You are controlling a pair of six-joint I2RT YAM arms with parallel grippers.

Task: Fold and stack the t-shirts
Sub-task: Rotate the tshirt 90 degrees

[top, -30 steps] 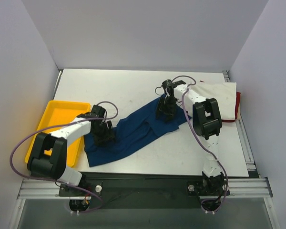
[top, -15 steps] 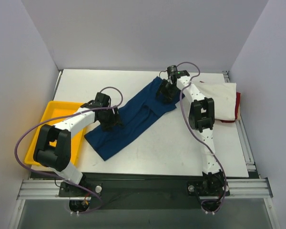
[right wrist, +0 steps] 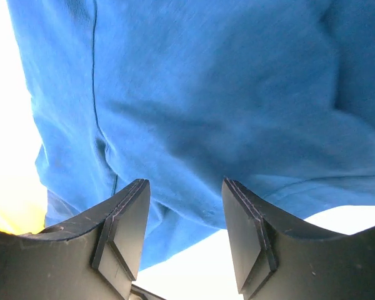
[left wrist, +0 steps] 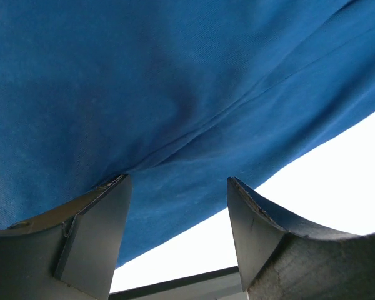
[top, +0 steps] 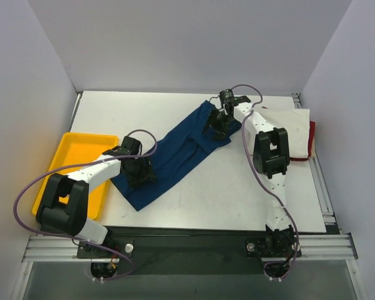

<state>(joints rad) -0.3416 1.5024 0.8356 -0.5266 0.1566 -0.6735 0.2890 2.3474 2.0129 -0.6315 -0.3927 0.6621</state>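
I've got the navy t-shirt (top: 175, 153) lying diagonally mid-table, from 8 o'clock up to 1 o'clock. The left gripper (top: 140, 174) sits on its 8 o'clock end and the right gripper (top: 215, 127) on the 1 o'clock end. Both have fingers spread, pinching nothing I can see.

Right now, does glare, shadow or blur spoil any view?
Top external view: even light, sharp, soft shadows on the white table. Left wrist view: the large navy blue cloth t-shirt is well exposed, but the table beyond burns out to white. Right wrist view: the same glare, with a yellowish cast at lower left.
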